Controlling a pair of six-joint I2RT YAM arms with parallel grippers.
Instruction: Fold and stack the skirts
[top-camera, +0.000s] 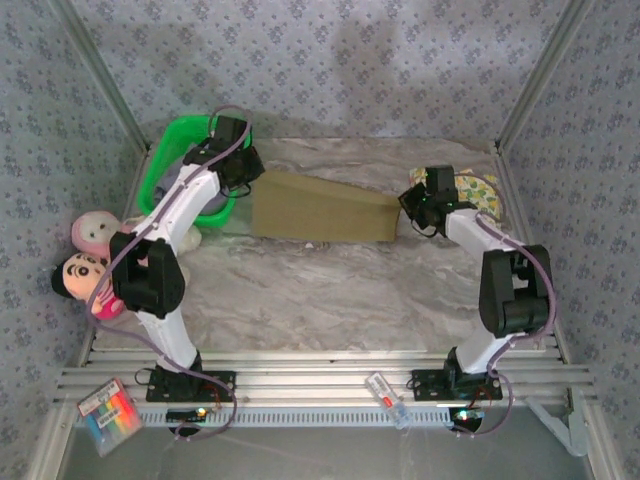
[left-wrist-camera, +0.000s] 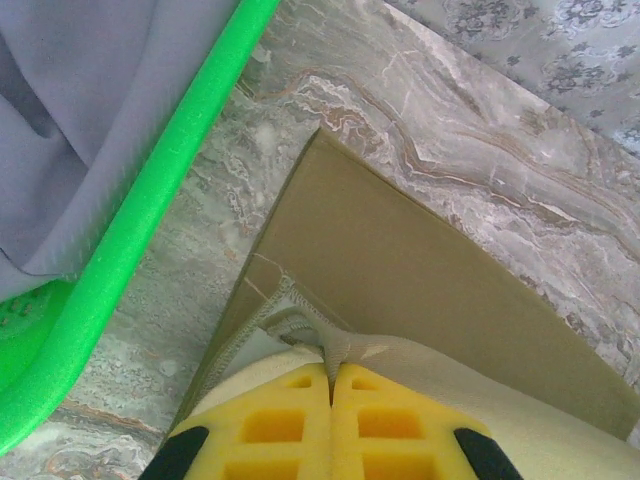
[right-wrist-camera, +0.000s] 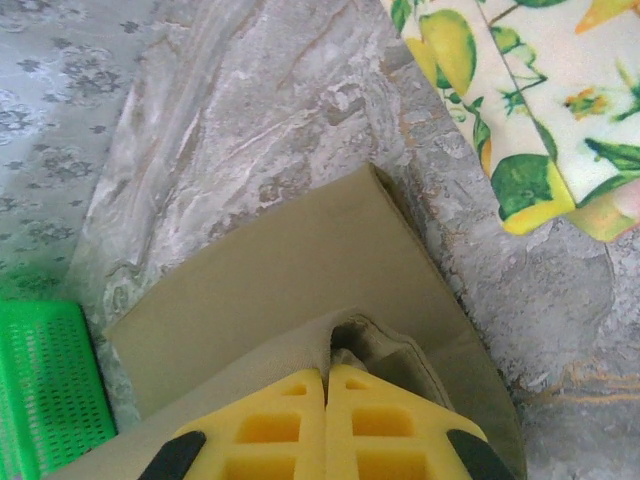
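Note:
An olive-khaki skirt (top-camera: 320, 208) lies stretched across the back of the marble table, folded over on itself. My left gripper (left-wrist-camera: 331, 372) is shut on its left hem corner (left-wrist-camera: 300, 325). My right gripper (right-wrist-camera: 327, 372) pinches the right corner of the same skirt (right-wrist-camera: 300, 270). A yellow-green lemon-print skirt (right-wrist-camera: 520, 90) lies flat at the back right, also seen behind the right gripper (top-camera: 428, 205) as the print skirt (top-camera: 478, 190). A lavender-grey skirt (left-wrist-camera: 80, 110) sits inside the green basket (left-wrist-camera: 150, 200).
The green plastic basket (top-camera: 165, 165) stands at the back left beside my left gripper (top-camera: 235, 160). Two plush dolls (top-camera: 88, 255) lie at the left table edge. Patterned walls close the back and sides. Bare marble (top-camera: 320, 290) spreads in front of the skirt.

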